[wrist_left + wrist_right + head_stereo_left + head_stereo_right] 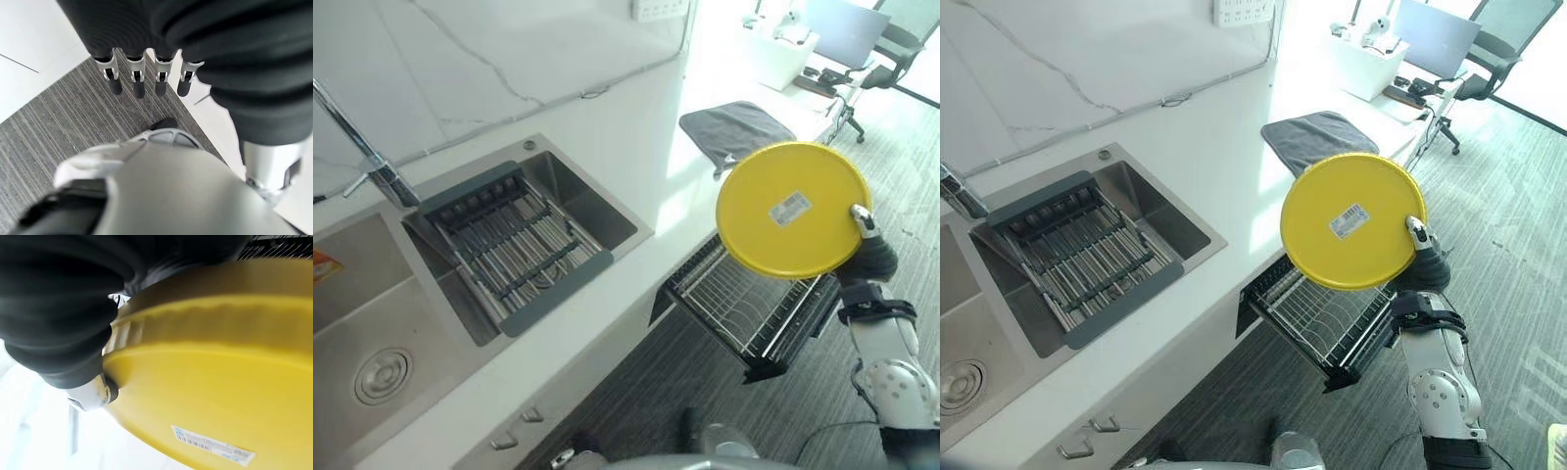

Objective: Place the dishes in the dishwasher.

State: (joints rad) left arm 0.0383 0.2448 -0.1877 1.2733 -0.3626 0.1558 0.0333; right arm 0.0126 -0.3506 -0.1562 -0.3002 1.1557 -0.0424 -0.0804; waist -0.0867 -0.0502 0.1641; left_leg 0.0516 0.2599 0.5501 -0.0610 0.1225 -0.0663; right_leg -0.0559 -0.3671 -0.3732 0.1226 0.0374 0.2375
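Fingers of the right hand [1422, 257] pinch the rim of a yellow plate [1351, 221], thumb tip on its underside by the edge. The plate is held on edge, label side toward the camera, in the air just above the pulled-out dishwasher rack [1324, 323]. The rack is a wire basket sticking out from under the white counter [1205, 147], and no dishes can be seen in it, though the plate hides part of it. Left hand [146, 81] hangs w/ fingers straight and relaxed, holding nothing, above striped grey carpet [49, 132]. On the counter: a sink [558, 196] w/ a grey drying rack [509, 245] across it, holding no dishes, and a folded grey towel [1317, 137]. Progress, judging from this: 1 plate is picked up and near the rack but not yet slotted in; lowering it between the tines and letting go is left.
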